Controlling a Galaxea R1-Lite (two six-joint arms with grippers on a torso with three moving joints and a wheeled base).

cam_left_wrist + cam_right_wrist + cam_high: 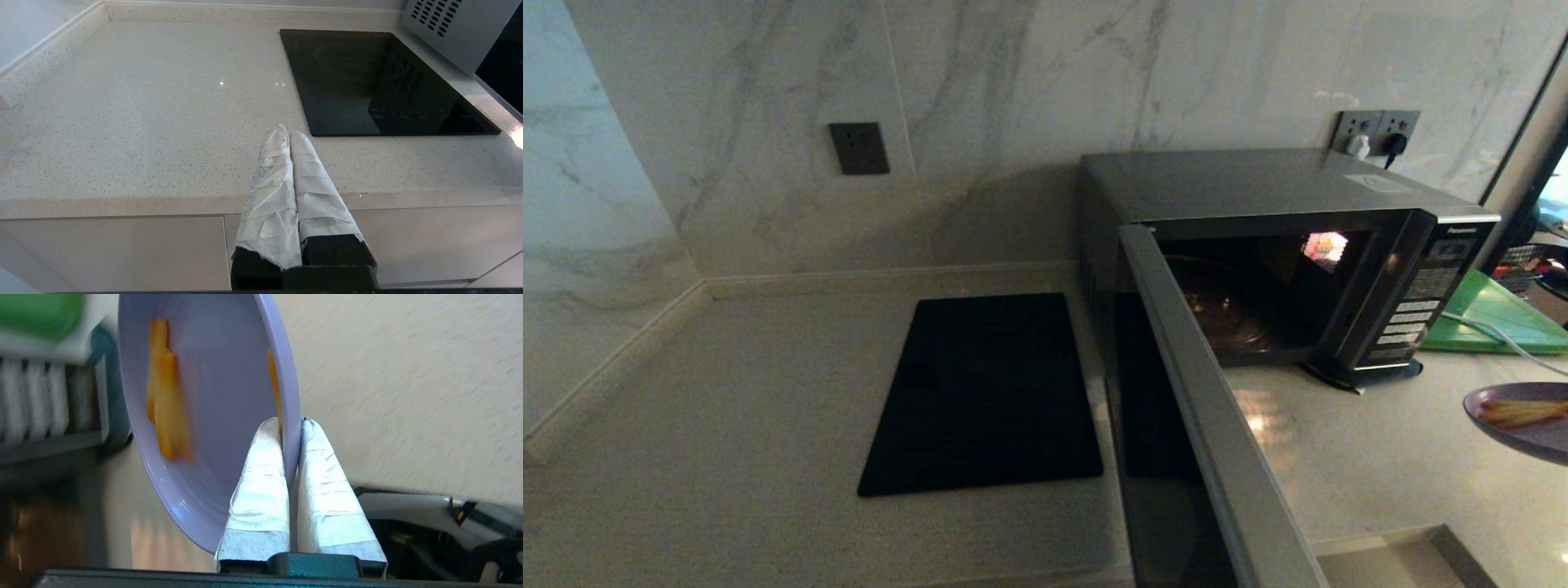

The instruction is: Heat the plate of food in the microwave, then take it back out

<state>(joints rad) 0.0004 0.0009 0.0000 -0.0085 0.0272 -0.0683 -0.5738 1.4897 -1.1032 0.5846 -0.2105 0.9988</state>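
The microwave (1258, 188) stands at the back right of the counter, its door (1201, 408) swung wide open toward me and the lit cavity empty, with the glass turntable (1225, 314) showing. The lavender plate of food (1523, 420) hangs above the counter at the far right edge of the head view, orange strips on it. In the right wrist view my right gripper (291, 422) is shut on the rim of the plate (212, 416). My left gripper (289, 132) is shut on nothing, parked over the counter's front edge near the black panel (384, 81).
A flat black panel (984, 392) lies in the counter left of the microwave. A green board (1494, 314) and a white cable (1494, 335) sit to the microwave's right. Wall sockets (1376, 131) are behind it. The open door juts past the counter edge.
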